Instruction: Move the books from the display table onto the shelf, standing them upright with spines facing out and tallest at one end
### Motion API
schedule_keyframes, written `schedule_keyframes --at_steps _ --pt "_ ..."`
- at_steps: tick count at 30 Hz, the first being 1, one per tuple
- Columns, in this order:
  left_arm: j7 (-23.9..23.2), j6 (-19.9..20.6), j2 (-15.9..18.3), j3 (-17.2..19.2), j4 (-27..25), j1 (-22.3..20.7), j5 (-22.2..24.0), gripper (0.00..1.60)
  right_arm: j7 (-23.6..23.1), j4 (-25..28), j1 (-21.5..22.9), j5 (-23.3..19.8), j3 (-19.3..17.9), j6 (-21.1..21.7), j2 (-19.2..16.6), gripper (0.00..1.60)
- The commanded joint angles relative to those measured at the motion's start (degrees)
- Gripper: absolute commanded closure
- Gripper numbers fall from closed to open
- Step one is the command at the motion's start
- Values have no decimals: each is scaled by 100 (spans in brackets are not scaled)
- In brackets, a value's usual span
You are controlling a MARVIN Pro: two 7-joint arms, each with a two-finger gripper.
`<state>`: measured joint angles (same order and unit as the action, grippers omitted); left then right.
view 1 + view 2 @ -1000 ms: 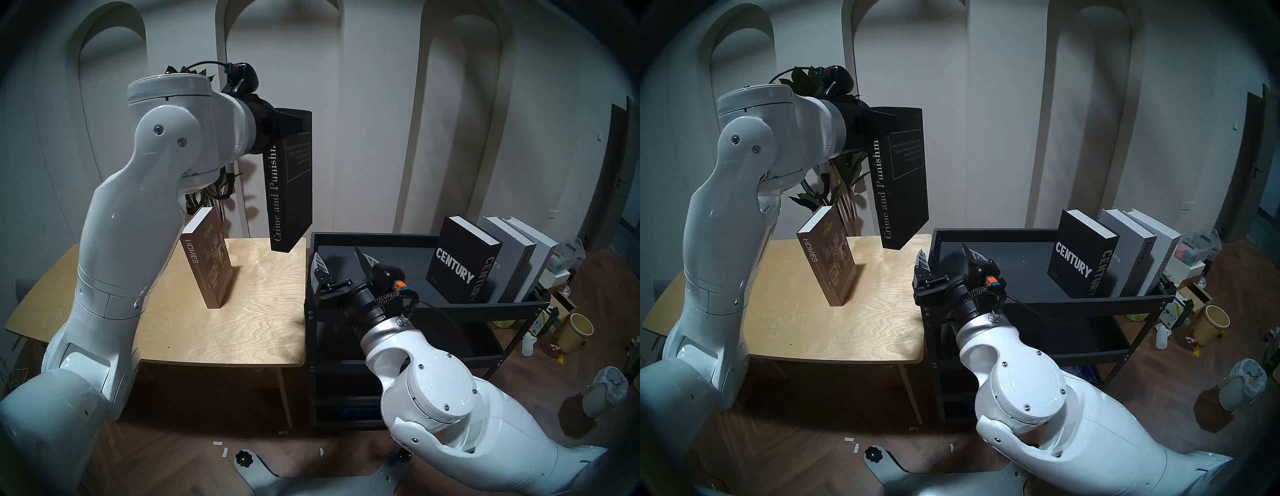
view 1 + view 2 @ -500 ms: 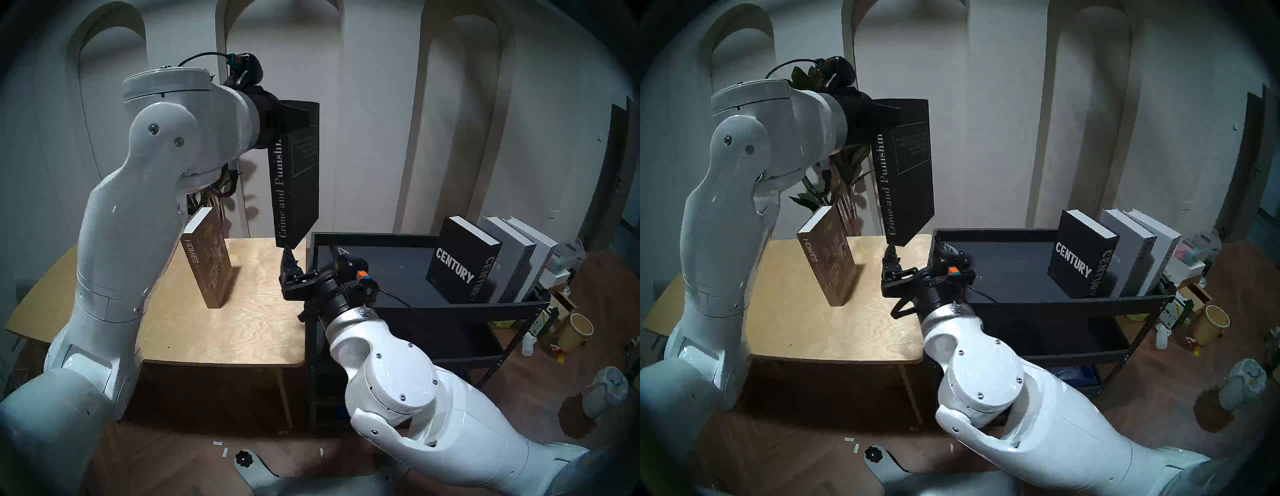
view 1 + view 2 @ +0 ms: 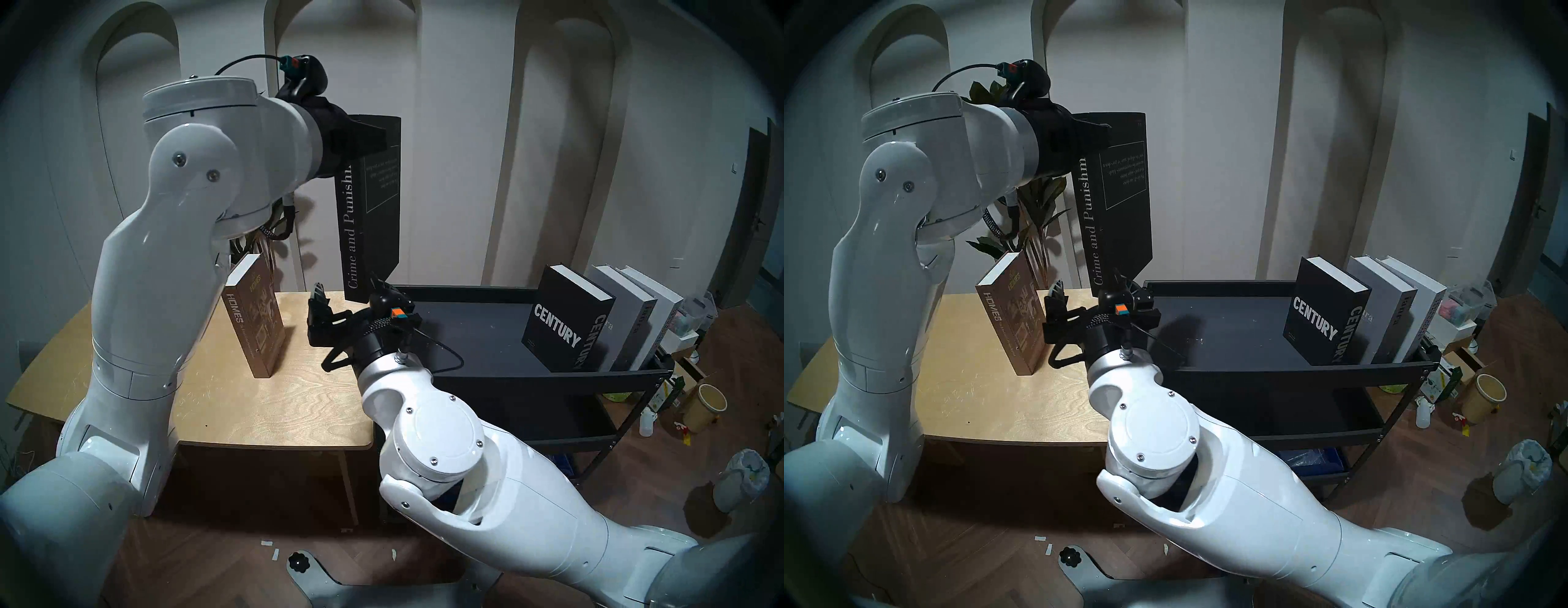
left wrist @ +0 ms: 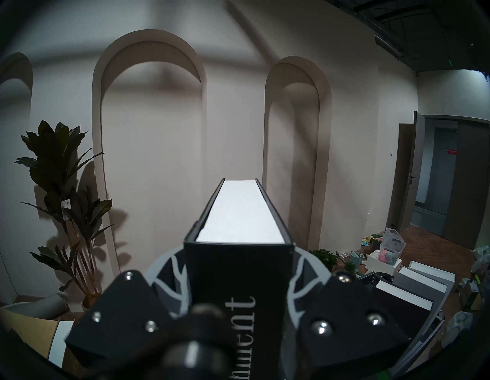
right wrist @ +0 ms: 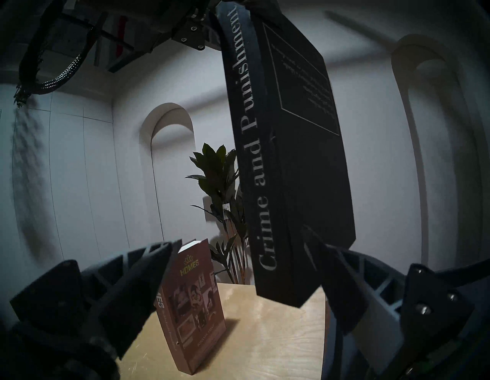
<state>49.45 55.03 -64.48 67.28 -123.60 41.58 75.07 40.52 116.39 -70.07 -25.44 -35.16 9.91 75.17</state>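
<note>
My left gripper (image 3: 373, 136) is shut on the top end of the black "Crime and Punishment" book (image 3: 369, 220), which hangs upright above the plywood table's (image 3: 275, 407) far right corner. It shows in the left wrist view (image 4: 238, 265). My right gripper (image 3: 345, 293) is open just under it. In the right wrist view (image 5: 241, 238) its fingers flank the book's lower end (image 5: 291, 159). Brown "HOMES" (image 3: 254, 322) stands on the table. "CENTURY" (image 3: 560, 318), the pale grey book (image 3: 628, 314) and the white book (image 3: 662, 305) stand on the black shelf (image 3: 551, 378).
A potted plant (image 3: 1038, 199) stands behind the table by the wall. Right of the shelf the floor holds a tan bucket (image 3: 706, 405), a bagged bin (image 3: 742, 479) and boxes. The shelf tray's left half is bare.
My right gripper swung left from over the shelf tray to beneath the hanging book. My left gripper lifted the book a little higher and to the right.
</note>
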Motion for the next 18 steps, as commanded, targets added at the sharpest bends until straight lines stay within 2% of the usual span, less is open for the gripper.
schedule_keyframes --at_steps 1,6,18 --pt "160 -3 45 45 -21 -9 -38 160 78 -258 635 215 19 30 632 0" --pt "192 -3 82 58 8 55 -68 160 217 -646 942 351 36 112 971 0" --pt "242 -3 217 180 4 34 -160 160 644 -1689 1448 665 62 224 1514 0"
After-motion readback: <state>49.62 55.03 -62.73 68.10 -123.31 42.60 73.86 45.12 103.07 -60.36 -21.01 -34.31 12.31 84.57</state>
